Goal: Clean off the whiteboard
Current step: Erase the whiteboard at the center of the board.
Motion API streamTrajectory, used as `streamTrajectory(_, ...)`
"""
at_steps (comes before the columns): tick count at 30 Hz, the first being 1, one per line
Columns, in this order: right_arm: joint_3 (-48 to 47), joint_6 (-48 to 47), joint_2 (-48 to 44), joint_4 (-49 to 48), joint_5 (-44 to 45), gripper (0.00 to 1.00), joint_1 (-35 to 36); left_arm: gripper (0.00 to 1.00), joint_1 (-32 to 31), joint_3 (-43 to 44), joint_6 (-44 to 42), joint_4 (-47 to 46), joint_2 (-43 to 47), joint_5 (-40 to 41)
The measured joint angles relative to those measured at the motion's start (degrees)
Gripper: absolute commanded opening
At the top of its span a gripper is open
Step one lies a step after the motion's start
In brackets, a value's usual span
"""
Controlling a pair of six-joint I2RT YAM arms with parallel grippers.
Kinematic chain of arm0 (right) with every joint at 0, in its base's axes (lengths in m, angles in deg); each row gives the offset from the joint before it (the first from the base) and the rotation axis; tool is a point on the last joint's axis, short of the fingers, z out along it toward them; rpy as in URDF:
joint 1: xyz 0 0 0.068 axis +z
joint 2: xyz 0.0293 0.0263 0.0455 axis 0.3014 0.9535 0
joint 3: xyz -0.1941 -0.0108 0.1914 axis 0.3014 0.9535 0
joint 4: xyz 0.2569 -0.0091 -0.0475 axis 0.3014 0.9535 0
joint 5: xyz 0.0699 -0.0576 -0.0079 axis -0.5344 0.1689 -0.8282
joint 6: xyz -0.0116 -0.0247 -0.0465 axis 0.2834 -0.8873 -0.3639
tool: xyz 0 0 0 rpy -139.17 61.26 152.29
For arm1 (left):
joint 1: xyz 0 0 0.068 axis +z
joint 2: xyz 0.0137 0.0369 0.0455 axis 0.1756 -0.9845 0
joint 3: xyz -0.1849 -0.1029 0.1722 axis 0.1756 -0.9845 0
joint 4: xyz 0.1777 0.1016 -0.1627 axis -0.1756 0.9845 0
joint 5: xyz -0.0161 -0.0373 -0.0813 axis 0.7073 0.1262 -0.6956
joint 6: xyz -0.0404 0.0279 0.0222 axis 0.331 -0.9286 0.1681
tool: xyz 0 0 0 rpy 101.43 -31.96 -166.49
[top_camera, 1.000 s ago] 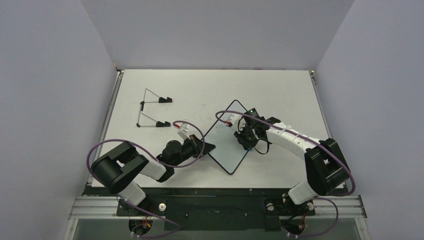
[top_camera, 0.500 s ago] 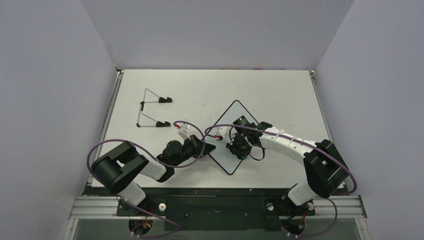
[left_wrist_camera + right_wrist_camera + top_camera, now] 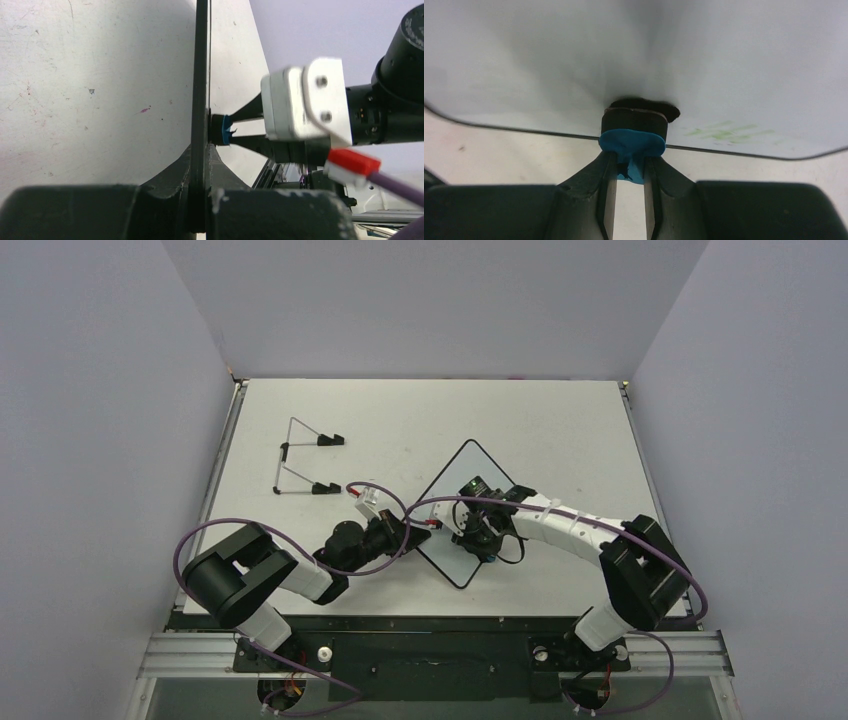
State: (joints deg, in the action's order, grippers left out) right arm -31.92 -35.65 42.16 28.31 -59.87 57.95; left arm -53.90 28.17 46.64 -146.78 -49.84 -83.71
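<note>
Risks, near to far:

1. Left gripper (image 3: 408, 534) is clamped nearly shut on the near-left rim of the whiteboard (image 3: 470, 468), with nothing else in it. Board sits mid-table as a diamond, 1 corner toward the bases and 1 toward the far wall. Can't tell if it lies flat or is tipped up slightly. The bite is only on the thin black edge, so a hard sideways wipe could pivot the board about that 1 clamp point or drag it out of the fingers.

2. Right gripper (image 3: 630, 172) is almost closed, pinching the blue-and-black eraser (image 3: 634, 135) by its blue back. The black face is pressed on the board right by a rim. The pinch is narrow, so too much down-force or drag could twist the eraser in the fingers. It could also run off the rim onto the table (image 3: 560, 420).

3. Faint green writing (image 3: 724, 132) sits just right of the eraser in the right wrist view, not yet wiped. A stroke the wrong way misses it; light pressure may only smear it.

4. The 2 wrists are near each other. A wipe toward the clamp could bump them together or snag the purple cable (image 3: 440, 502).

5. Wire stand (image 3: 300, 465) is far left, well apart, so no likely conflict.
</note>
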Motion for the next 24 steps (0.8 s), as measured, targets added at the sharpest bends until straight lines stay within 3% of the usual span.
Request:
streamTrajectory(4,0.0,-1.0,0.0,1.3,-1.2,0.00,1.3,0.00,0.0,-0.1,-0.3,0.1,0.3,0.0)
streamTrajectory(14,0.0,5.1,2.4,-4.7,3.8,0.00,-10.5,0.00,0.0,-0.1,-0.2,0.0,0.3,0.8)
streamTrajectory(19,0.0,2.8,2.3,-3.4,3.4,0.00,-7.8,0.00,0.0,-0.1,-0.3,0.1,0.4,0.8)
streamTrajectory(24,0.0,-1.3,0.7,0.9,-1.9,0.00,-0.6,0.00,0.0,-0.1,-0.8,0.6,0.9,0.8)
